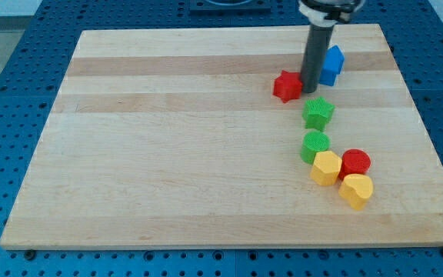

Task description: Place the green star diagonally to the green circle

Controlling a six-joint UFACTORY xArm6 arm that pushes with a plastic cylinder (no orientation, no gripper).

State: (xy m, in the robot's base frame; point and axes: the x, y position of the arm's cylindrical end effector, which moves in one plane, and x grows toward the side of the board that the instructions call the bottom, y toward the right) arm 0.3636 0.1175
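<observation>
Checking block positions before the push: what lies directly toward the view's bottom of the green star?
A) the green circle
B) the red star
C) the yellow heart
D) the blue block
A: the green circle lies just below the green star, slightly apart from it.

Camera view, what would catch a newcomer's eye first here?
Most striking is the dark rod coming down from the view's top, my tip set between the red block and the blue block. Below it a bright cluster runs toward the view's bottom right: the green star, the green circle, then two yellow blocks and a red cylinder on the pale wooden board.
</observation>
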